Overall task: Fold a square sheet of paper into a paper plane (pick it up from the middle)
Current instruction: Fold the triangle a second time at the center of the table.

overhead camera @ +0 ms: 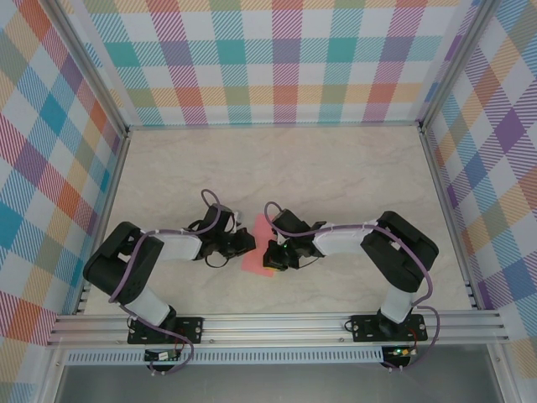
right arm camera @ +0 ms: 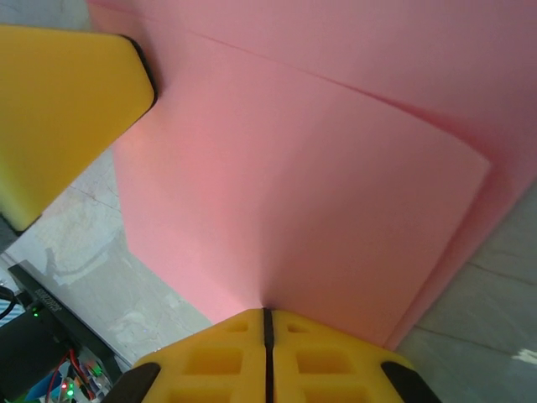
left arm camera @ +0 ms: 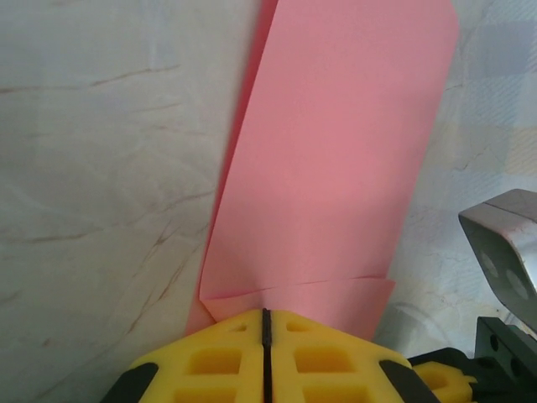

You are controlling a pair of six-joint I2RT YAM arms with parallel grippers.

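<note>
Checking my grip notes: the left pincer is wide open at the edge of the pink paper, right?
No. The left pincer is shut, not open, at the edge of the pink paper plane; the left wrist view shows it.

From above, the salmon-pink folded paper plane (overhead camera: 258,227) lies partly hidden, mainly under the black right gripper (overhead camera: 268,252), with much of it showing between the two grippers, its folds too small to tell. The left wrist view's top edge cuts off its far end; the right wrist view crops it top and right.
</note>
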